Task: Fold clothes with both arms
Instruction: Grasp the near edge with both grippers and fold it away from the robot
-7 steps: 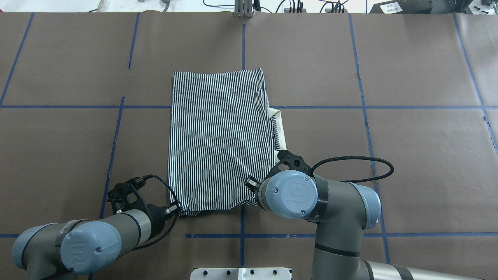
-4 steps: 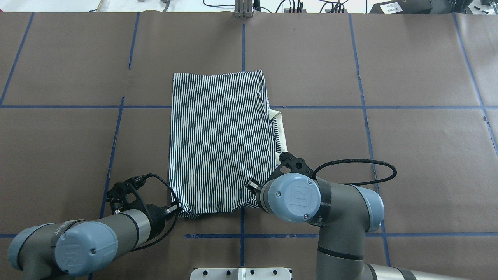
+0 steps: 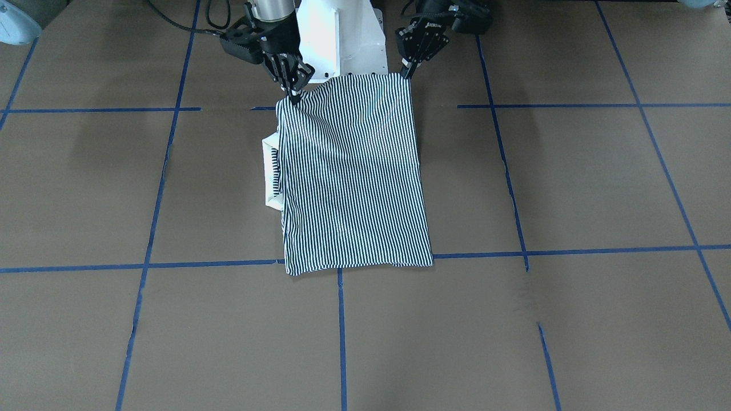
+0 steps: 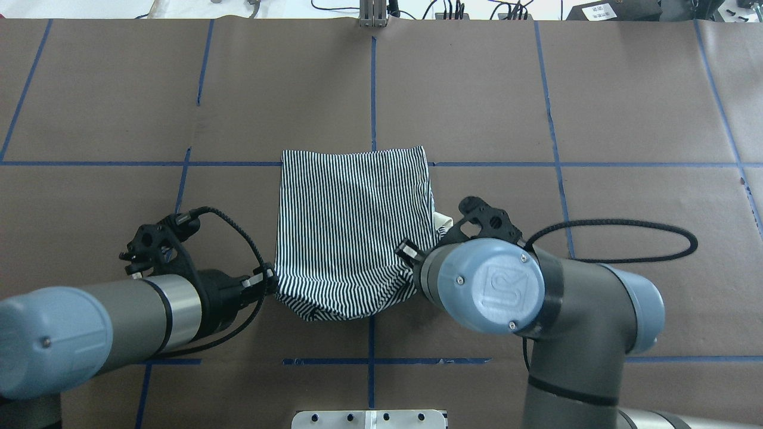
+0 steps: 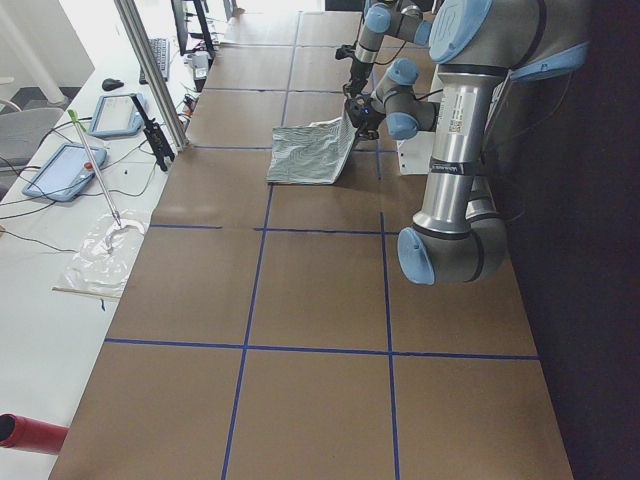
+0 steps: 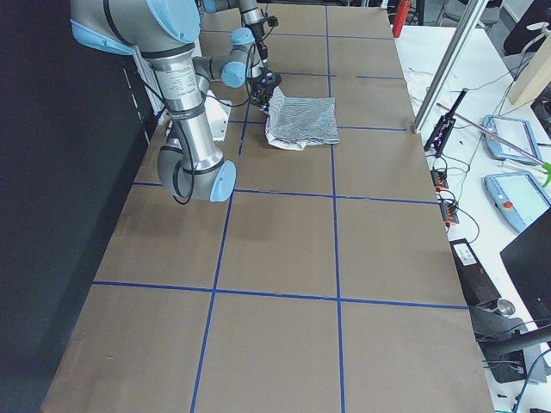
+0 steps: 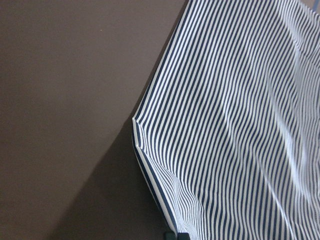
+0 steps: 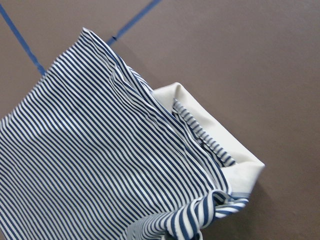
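Note:
The striped polo shirt lies folded into a narrow rectangle mid-table, its cream collar poking out on its right side. My left gripper is shut on the shirt's near left corner. My right gripper is shut on the near right corner. Both hold the near edge off the table, so it sags between them. In the front-facing view the left gripper and right gripper pinch the shirt by the pedestal. The right wrist view shows bunched stripes and the collar.
The table is covered in brown paper with blue tape lines. The white pedestal base stands just behind the held edge. Tablets and cables lie on the white bench past the far edge.
Both arms have risen with the near corners in their grip. The shirt's far edge has slid toward me, to about the blue cross line. The near edge now hangs in a curve.

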